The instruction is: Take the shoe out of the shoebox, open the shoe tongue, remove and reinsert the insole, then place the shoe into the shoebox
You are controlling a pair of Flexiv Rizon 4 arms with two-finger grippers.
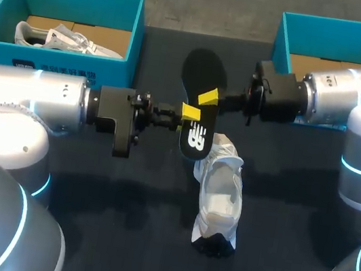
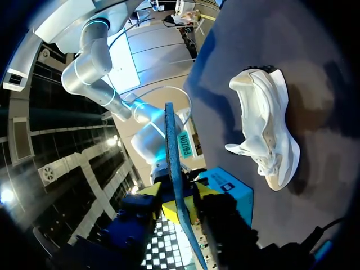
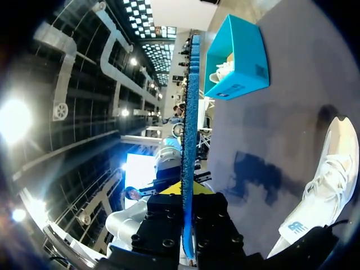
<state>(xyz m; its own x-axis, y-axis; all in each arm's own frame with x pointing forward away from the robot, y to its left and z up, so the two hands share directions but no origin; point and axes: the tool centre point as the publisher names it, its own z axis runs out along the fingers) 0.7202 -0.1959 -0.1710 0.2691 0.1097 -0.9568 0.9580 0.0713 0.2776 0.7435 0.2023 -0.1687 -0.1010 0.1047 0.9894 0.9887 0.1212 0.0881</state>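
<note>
A black insole point(image 1: 197, 138) hangs on edge in the air above the table's middle, between my two grippers. My right gripper point(image 1: 208, 99) is shut on it from the right; in the right wrist view the insole point(image 3: 190, 112) runs straight out from between the pressed fingers of that gripper point(image 3: 185, 197). My left gripper point(image 1: 189, 113) meets the insole from the left. In the left wrist view the insole's edge point(image 2: 171, 146) stands between the spread yellow tips of that gripper point(image 2: 178, 194), with a gap on each side. The white shoe point(image 1: 221, 193) point(image 2: 267, 126) point(image 3: 320, 191) lies on the table below.
A teal shoebox point(image 1: 62, 58) at the back left holds another white shoe point(image 1: 65, 38). A second teal shoebox point(image 1: 284, 42) stands at the back right, behind my right arm. The dark tabletop point(image 1: 116, 235) stretches in front of the shoe.
</note>
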